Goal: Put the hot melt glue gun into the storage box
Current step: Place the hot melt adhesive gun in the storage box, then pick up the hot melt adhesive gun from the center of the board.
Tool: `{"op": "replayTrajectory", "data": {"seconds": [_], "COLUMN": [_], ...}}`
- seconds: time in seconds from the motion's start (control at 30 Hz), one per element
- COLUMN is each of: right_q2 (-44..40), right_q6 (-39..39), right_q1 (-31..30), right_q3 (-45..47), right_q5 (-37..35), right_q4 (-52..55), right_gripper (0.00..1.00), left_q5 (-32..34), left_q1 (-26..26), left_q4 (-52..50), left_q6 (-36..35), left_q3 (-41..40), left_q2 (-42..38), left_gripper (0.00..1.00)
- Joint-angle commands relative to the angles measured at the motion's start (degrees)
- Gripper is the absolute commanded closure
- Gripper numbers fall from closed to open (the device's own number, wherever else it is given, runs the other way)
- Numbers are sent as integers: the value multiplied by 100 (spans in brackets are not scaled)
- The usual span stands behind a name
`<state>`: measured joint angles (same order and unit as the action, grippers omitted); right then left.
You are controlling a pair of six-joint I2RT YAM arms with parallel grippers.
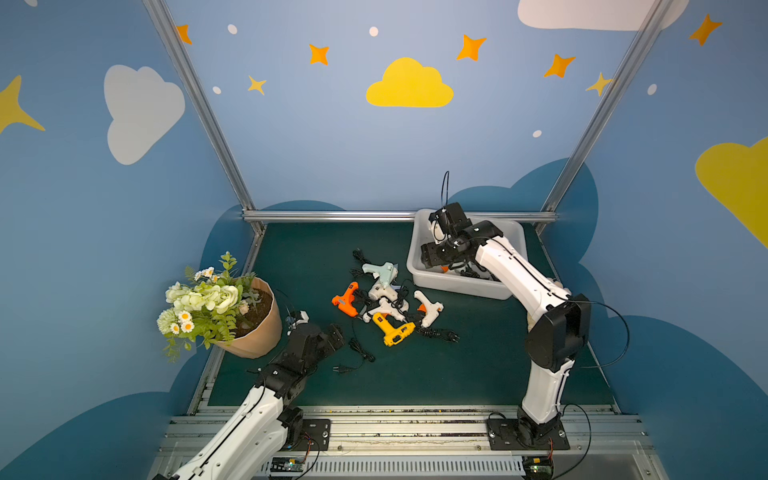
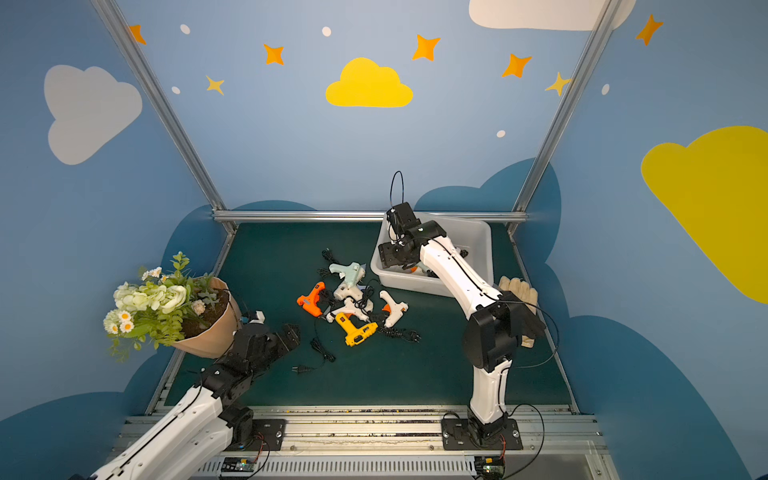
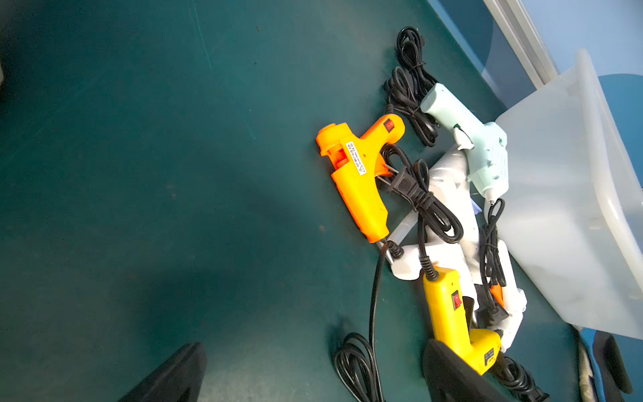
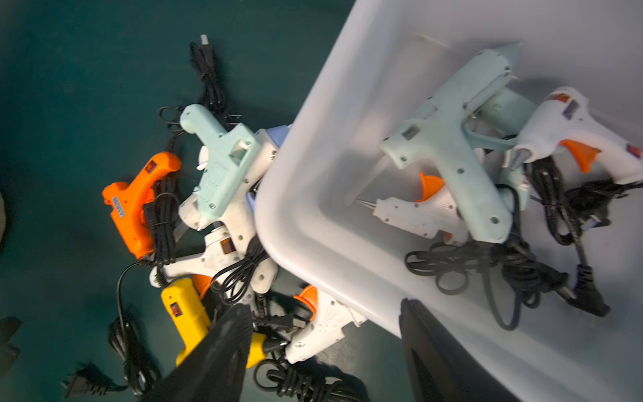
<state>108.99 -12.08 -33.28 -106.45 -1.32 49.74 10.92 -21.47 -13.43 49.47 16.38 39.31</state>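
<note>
The storage box [image 1: 457, 286] stands at the back right of the green mat. It holds a pale green glue gun [image 4: 452, 156] and two white ones with orange triggers, with their black cords. My right gripper [image 4: 323, 313] hangs open over the box's near left corner [image 2: 415, 284], holding nothing. Several more glue guns lie tangled mid-mat: orange [image 1: 345, 300], yellow [image 1: 392, 330], pale green [image 1: 380, 270] and white [image 1: 428, 309]. My left gripper [image 1: 332, 334] is open and low, left of the pile, with the yellow gun [image 3: 449, 320] beside one finger.
A paper-wrapped flower pot [image 1: 249, 324] stands at the mat's left edge, close behind my left arm. A loose black cord with a plug [image 1: 353, 357] trails in front of the pile. A pale work glove [image 2: 519, 291] lies by the right edge, behind my right arm.
</note>
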Motion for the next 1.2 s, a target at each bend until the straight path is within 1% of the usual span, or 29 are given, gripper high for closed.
{"op": "replayTrajectory", "data": {"seconds": [0.0, 0.17, 0.43, 0.57, 0.63, 0.83, 1.17], "right_q2": [-88, 450, 1417, 1860, 2018, 2322, 2969], "right_q6": [-309, -482, -729, -841, -840, -954, -840], "right_q1": [-314, -785, -1108, -1159, -1171, -1205, -1195], "right_q3": [110, -310, -1174, -1521, -1634, -1725, -2345], "right_q5": [116, -417, -814, -1073, -1082, -1241, -1267], "right_q4": [-444, -332, -122, -129, -188, -482, -383], "right_gripper": [29, 25, 21, 19, 18, 15, 16], "left_q5": [-74, -101, -98, -116, -111, -99, -99], "left_q1": [20, 20, 21, 20, 20, 20, 20], "left_q4": [57, 52, 86, 113, 121, 138, 148], "left_q6": [1, 23, 28, 38, 32, 32, 40], "left_q3": [91, 67, 31, 4, -5, -34, -39], "left_q2": [32, 23, -3, -9, -5, -6, -9], "left_gripper": [0, 0, 0, 0, 0, 0, 0]}}
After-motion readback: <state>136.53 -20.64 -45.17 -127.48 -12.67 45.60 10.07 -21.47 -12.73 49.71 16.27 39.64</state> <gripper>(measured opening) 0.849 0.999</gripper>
